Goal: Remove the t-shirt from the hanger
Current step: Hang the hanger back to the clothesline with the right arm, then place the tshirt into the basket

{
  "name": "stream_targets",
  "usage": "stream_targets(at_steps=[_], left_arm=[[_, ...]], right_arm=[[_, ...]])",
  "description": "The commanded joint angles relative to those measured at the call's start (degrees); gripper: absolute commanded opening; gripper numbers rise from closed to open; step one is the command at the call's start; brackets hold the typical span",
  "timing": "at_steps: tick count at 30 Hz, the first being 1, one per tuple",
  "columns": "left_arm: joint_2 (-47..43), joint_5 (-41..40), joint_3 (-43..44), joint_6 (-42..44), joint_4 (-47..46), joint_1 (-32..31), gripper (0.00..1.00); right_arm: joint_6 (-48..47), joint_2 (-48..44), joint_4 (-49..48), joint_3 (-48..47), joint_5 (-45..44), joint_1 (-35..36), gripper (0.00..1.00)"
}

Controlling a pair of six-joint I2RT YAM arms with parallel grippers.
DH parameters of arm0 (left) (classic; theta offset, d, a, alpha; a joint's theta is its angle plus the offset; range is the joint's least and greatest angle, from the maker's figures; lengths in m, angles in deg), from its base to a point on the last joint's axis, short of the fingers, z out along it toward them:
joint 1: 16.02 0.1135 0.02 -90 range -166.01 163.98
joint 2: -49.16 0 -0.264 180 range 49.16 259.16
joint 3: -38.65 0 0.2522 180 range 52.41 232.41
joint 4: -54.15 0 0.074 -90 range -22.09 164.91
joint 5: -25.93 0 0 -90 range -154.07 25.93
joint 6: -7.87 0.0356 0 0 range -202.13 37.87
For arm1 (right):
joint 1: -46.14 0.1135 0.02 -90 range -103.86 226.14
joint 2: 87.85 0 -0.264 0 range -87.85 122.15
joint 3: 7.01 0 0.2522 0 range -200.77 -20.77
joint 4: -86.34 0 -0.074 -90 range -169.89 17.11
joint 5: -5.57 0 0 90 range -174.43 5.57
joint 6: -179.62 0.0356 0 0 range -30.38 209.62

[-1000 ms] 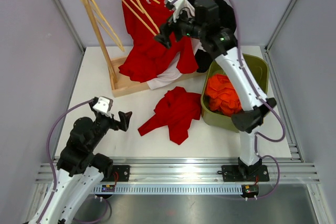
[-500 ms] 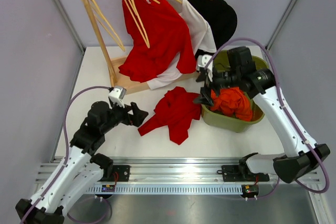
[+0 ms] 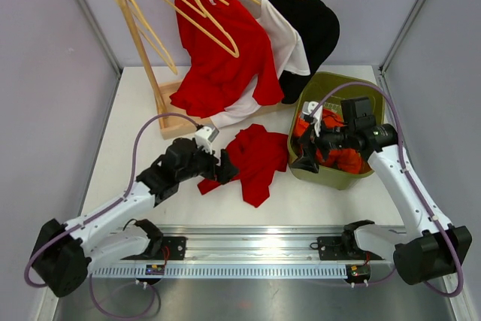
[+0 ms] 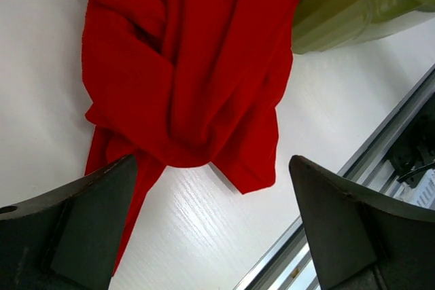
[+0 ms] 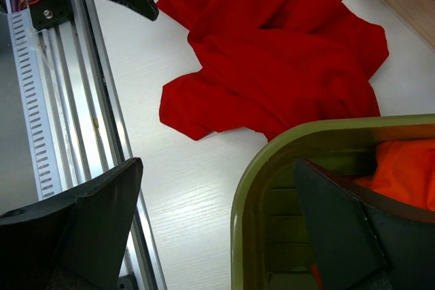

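1 red t-shirt (image 3: 252, 162), off the hangers, crumpled on table (image 3: 135, 125) beside green bin (image 3: 331, 180); your left gripper (image 3: 224, 168) and right gripper (image 3: 304, 159) both spread, so next likely lower the left and pinch a fold.

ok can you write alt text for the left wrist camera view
A crumpled red t-shirt lies on a white table, seen from above and framed by the open fingers of the left gripper. The corner of a green bin shows at the top right, and a metal rail runs along the bottom right.
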Motion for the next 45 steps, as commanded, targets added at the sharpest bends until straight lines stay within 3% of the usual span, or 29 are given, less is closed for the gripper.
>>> stream_targets(at_steps=[1,11,18,23,27,30,31,32,37,45], left_arm=[[4.2,-3.3,0.9,2.7,-9.8,-2.4,0.97],[20.3,-8.6,7.1,8.3,-16.4,-6.6,0.97],[34.3,-16.0,16.4,9.9,-13.7,-10.9,0.95],[40.7,-21.3,17.6,9.3,-13.6,-13.8,0.91],[44.3,-22.5,16.8,7.2,-15.1,-14.7,0.68],[45.2,-22.6,14.0,6.3,-17.7,-14.8,0.38],[45.0,-22.6,13.2,6.1,-19.8,-14.8,0.24],[44.5,-22.6,12.0,5.9,-20.6,-14.8,0.05],[35.7,-21.0,7.0,7.5,-21.4,-14.9,0.0],[13.0,-16.7,6.2,11.6,-6.4,-15.8,0.0]], right_arm=[[1.1,-1.3,-4.1,0.8,3.8,-2.1,0.99],[0.5,-2.5,-4.7,3.4,5.2,-5.8,1.0],[0.9,-3.4,-4.8,4.0,5.5,-6.6,0.99],[0.6,-3.9,-4.6,4.0,5.7,-6.8,0.99],[0.8,-4.0,-4.4,4.0,5.9,-7.2,0.99],[0.7,-4.2,-4.4,4.2,6.1,-7.3,0.99],[0.7,-4.4,-4.5,4.2,6.1,-7.4,0.99],[0.8,-4.3,-4.5,4.2,6.3,-7.5,1.0],[-3.1,-3.5,-1.8,4.5,8.9,-7.5,0.99],[-18.5,-2.1,8.2,3.5,17.1,-7.5,0.99]])
